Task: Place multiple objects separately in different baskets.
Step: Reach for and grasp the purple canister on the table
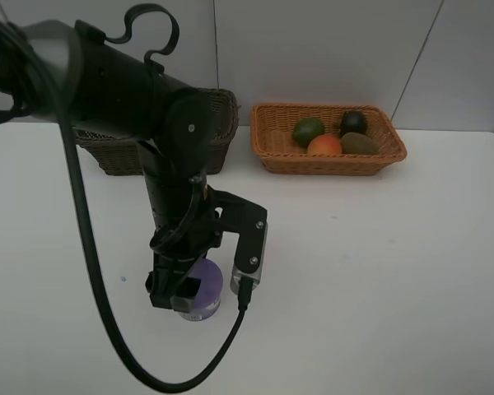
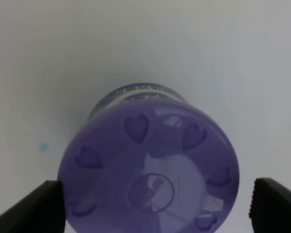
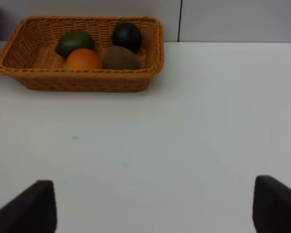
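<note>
hidden: dark basket (image 1: 222, 123) sat largely behind the arm.
left gripper (image 2: 155, 204): pointed down, jaws spread beside the jar (image 2: 150, 170).
right gripper (image 3: 150, 206): jaws spread, holding nothing.

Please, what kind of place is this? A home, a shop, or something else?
Probably a robot test bench, not a home or shop: a bare white table against plain wall panels, a black robot arm above a purple jar, and two wicker baskets, the orange one holding four fruits.

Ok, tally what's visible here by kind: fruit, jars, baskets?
Fruit: 4, namely lime, peach, mangosteen, kiwi
Jars: 1, the purple-lidded jar
Baskets: 2, light orange basket, dark brown basket
Total: 7
</note>
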Robot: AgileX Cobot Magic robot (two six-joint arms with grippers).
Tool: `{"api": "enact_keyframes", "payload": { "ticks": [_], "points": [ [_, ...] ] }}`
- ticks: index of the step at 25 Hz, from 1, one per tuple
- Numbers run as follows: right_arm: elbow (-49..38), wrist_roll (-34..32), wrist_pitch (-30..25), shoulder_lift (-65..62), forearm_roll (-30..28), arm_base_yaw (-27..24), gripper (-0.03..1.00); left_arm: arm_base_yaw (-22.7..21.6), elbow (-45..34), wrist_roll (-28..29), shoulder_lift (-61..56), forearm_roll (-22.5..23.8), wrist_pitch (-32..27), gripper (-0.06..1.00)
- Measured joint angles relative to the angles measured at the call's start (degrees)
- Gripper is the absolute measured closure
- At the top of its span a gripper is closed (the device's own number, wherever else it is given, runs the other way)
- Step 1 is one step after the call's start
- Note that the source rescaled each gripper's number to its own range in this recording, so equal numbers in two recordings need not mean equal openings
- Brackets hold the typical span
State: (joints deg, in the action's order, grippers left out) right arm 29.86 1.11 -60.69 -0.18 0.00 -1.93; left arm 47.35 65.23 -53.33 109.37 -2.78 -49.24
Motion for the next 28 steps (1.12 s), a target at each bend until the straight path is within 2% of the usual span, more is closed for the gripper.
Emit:
{"api": "enact_keyframes", "payload": {
  "ticks": [9,18,28],
  "points": [
    [0.0,0.0,0.0,0.0,0.0,0.0,0.03,0.0,0.0,0.9,-0.8,-2.5,-0.7,-0.05],
    [0.0,0.0,0.0,0.0,0.0,0.0,0.03,0.0,0.0,2.4,-0.8,-2.4,-0.7,-0.05],
    [0.0,0.0,0.0,0.0,0.0,0.0,0.03,0.0,0.0,2.5,-0.8,-0.3,0.7,-0.05]
  ]
}}
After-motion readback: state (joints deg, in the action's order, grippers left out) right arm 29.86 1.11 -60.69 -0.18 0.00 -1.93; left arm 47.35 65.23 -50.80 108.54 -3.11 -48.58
